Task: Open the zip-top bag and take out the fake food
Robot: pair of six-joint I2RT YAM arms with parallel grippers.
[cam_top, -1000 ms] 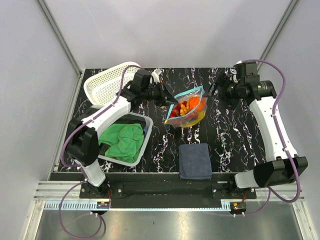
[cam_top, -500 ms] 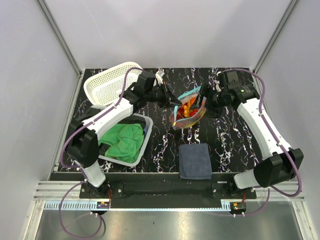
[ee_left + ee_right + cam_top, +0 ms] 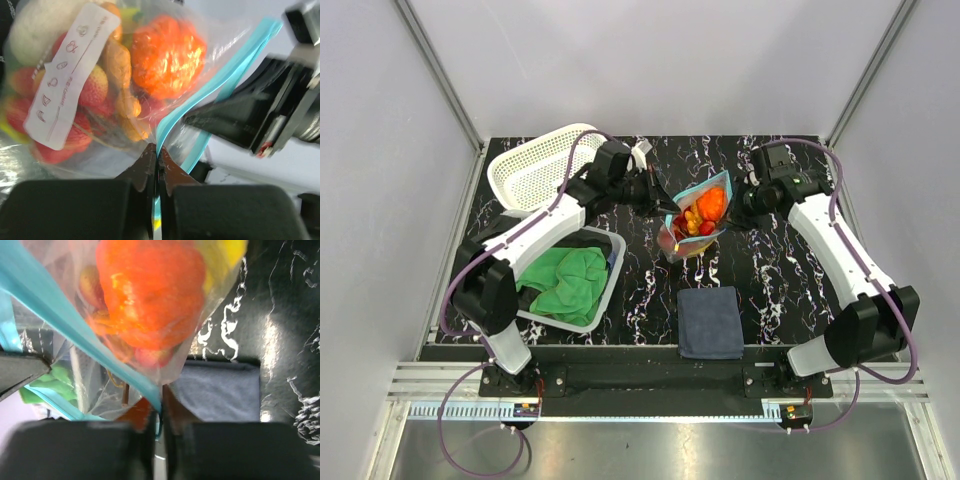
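Note:
The zip-top bag (image 3: 697,215) hangs above the middle of the black marbled table, stretched between both grippers. It is clear plastic with a teal zip strip (image 3: 220,82). Inside lies the fake food: a round orange fruit (image 3: 167,52), red berries (image 3: 92,85), orange bits and something yellow (image 3: 225,252). My left gripper (image 3: 158,155) is shut on one lip of the teal strip at the bag's left side (image 3: 668,203). Pinching the other lip (image 3: 75,315) from the right, my right gripper (image 3: 161,407) is shut too. The mouth gapes wide between the two lips.
A white slotted basket (image 3: 535,170) sits at the back left. A clear bin (image 3: 610,275) holding a green cloth (image 3: 565,280) stands front left under the left arm. A folded dark blue cloth (image 3: 710,320) lies near the front edge, below the bag.
My right gripper swung left from the back right to the bag and shut on its teal strip. The left gripper kept its hold, and the bag shifted slightly right.

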